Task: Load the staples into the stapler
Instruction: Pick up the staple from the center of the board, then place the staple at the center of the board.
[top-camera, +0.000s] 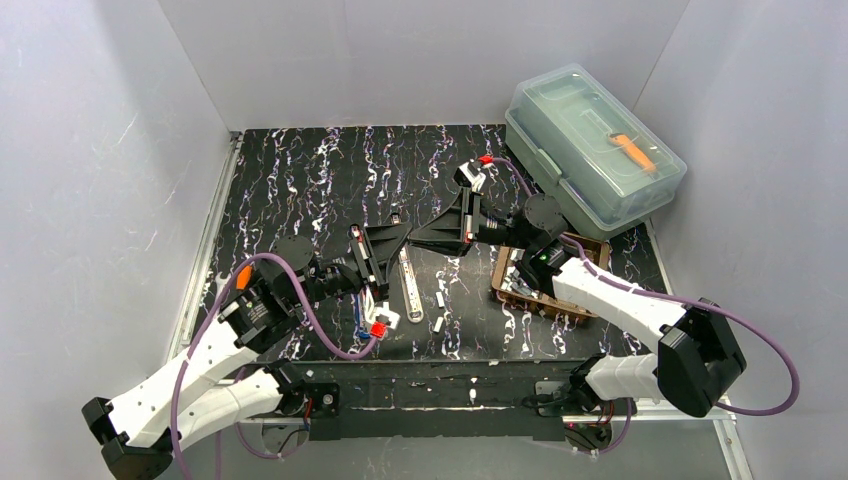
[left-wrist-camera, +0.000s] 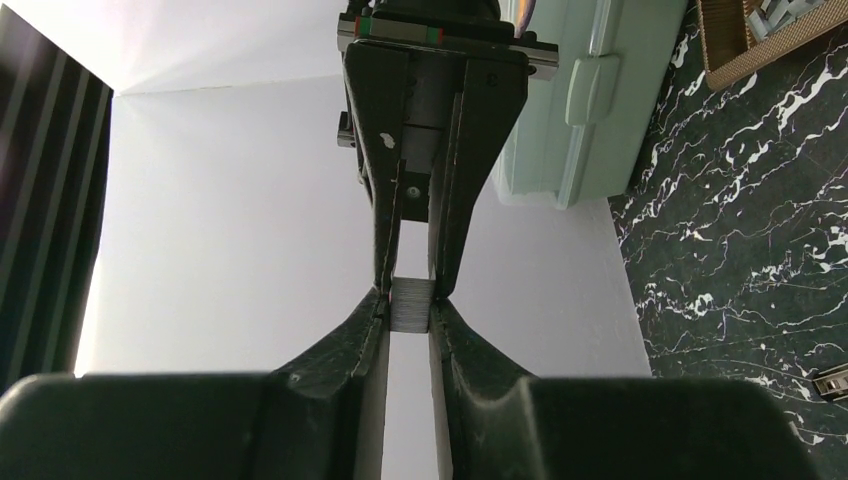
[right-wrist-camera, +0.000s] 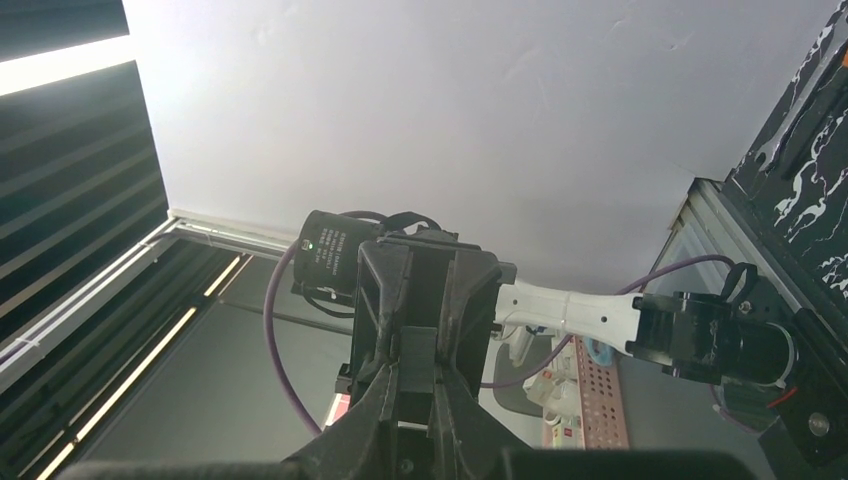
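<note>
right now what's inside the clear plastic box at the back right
Inside the pale green translucent plastic box, one orange-handled tool shows through the lid; anything else is blurred.

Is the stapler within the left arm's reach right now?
Probably not yet: left end effector and right end effector both appear to pinch the staple strip; the stapler lies uncovered nearby.

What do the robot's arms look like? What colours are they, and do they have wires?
Both arms have white tube-shaped shells, the left arm and the right arm, joined by chunky black joints. A purple cable loops along each. The left gripper and right gripper are black with two long tapering fingers. The left arm has an orange object behind it.
</note>
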